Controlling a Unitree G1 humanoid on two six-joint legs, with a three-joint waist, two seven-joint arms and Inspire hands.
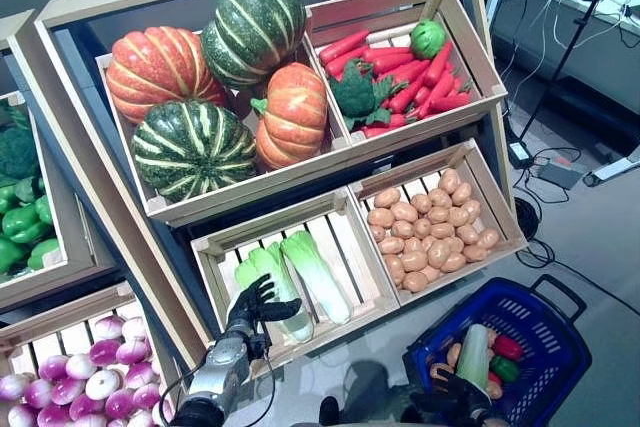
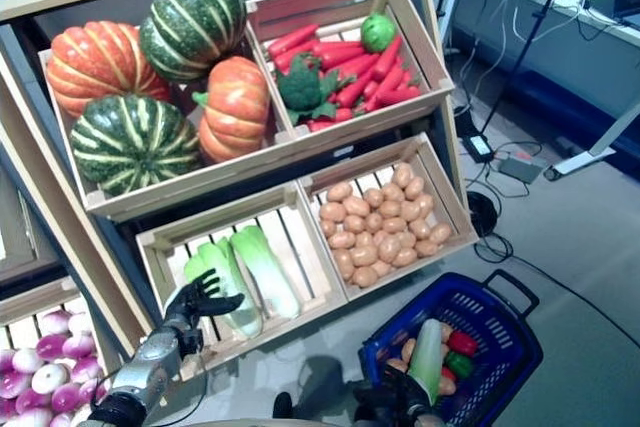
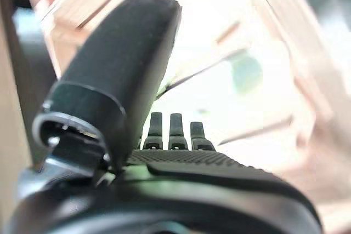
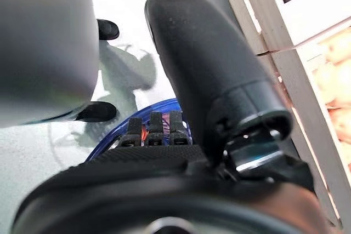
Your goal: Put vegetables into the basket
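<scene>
A wooden rack of slatted crates is seen from above, with a blue basket on the floor before its lower right corner. The left hand is raised at the front edge of the lower middle crate, its fingers spread and relaxed, with nothing gripped; its fingertips lie against or just over the nearest cabbage. Three pale green cabbages with white stalks are laid side by side in that crate, leaning toward the front edge. A further cabbage, long, whitish at the stalk and green at the tip, lies in the basket, on top of a red pepper, a green pepper and some potatoes. The right hand is seen at the basket's near rim, just below that cabbage; its fingers are spread, with nothing gripped, and only their dark tips show in the right wrist view. In the crate to the right of the cabbages, brown potatoes are heaped. On the upper shelf, striped green and orange pumpkins fill the left crate, while red carrots, a head of broccoli and a small round green cabbage fill the right one. Purple and white onions are held in a crate at the lower left corner.
</scene>
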